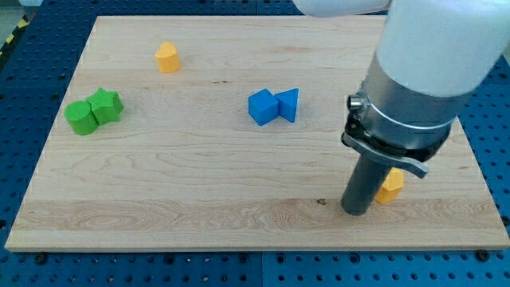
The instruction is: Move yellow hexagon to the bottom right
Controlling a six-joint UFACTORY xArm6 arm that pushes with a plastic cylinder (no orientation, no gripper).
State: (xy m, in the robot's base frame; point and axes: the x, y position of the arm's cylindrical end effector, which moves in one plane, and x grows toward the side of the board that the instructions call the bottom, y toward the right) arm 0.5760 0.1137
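A yellow hexagon block (391, 186) lies near the board's bottom right, partly hidden behind my rod. My tip (356, 212) rests on the board just to the left of it and slightly below, touching or nearly touching it. A second yellow block (166, 57) stands at the upper left.
A blue cube (261, 107) and a blue triangular block (288, 104) sit side by side at the centre. Two green blocks (93, 112) sit together at the left. The wooden board (199, 191) lies on a blue pegboard table; its right edge is close to the hexagon.
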